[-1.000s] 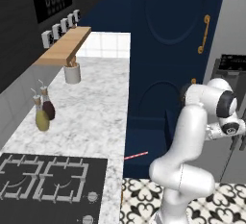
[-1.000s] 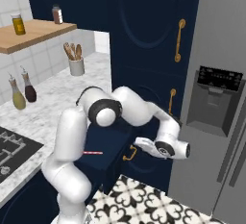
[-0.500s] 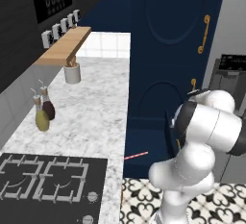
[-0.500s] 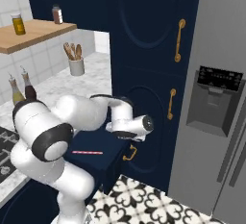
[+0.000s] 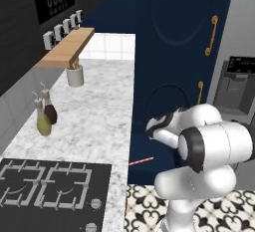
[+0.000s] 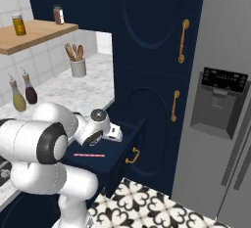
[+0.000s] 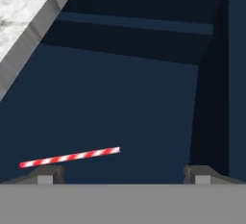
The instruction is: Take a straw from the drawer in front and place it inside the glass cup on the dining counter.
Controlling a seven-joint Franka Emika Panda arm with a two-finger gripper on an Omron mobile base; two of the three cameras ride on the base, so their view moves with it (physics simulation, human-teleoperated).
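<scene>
Straw (image 7: 69,157): thin, straight, red-and-white striped, lying flat on the smooth navy floor of the open drawer (image 6: 128,141), near the side below the counter. Drawer front carries 1 small gold handle (image 6: 132,156). Counter (image 5: 94,126) above: white-grey marbled slab, grey edge, with black stove (image 5: 47,186), 2 bottles (image 5: 45,119) and white crock (image 5: 75,76) of wooden utensils. Arm folded low, elbow bulking in front, wrist bent down over the drawer. Gripper (image 7: 122,174) hangs above the drawer floor, 2 fingertips spread wide, holding nothing; straw just above the left tip in the hand view.
</scene>
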